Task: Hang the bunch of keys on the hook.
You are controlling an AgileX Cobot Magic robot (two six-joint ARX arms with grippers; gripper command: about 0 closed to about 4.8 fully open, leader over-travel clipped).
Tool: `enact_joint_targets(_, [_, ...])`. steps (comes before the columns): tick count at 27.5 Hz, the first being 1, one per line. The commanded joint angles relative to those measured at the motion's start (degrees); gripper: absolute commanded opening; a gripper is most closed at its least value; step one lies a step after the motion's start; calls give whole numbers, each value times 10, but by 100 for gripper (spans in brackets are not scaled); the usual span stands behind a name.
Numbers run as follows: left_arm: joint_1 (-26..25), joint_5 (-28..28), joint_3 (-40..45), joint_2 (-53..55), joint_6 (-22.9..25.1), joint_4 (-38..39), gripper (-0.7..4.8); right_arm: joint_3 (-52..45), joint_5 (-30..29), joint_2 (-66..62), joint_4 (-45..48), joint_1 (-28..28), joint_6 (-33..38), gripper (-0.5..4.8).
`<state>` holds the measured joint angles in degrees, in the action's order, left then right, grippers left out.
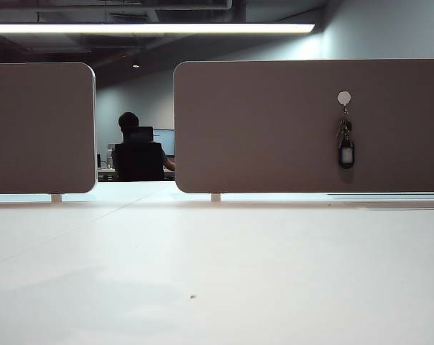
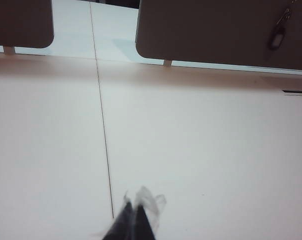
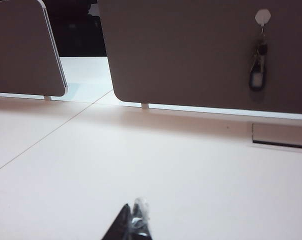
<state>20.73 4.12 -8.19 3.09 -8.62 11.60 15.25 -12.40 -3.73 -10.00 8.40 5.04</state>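
Already the silver keys with black oval fob (image 3: 257, 65) dangle from the pale hexagonal hook (image 3: 262, 16), far ahead of the clenched left hand (image 2: 136, 212) and empty right hand (image 3: 134, 220), low over the white table (image 1: 217, 273).

Bunch of keys (image 1: 345, 144) hangs on hook (image 1: 344, 98), right panel (image 1: 274, 129), behind table (image 1: 217, 273).

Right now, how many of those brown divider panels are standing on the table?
2. One brown panel stands at the far left; the wider one, right of the gap, carries the hook with the bunch of keys hanging from it.

Table (image 1: 217, 273) smooth matt white; panel (image 1: 274, 129) matt brown; keys (image 1: 345, 142) metal, glossy black fob.
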Motion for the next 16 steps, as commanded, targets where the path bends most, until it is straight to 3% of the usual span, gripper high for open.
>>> enact_joint_targets(1, [0, 1, 28, 0, 0, -41, -6, -41, -1, 37, 8, 0, 20, -9])
enact_joint_targets(16, [0, 2, 78, 0, -4, -12, -6, -114, 10, 36, -9, 0, 29, -9])
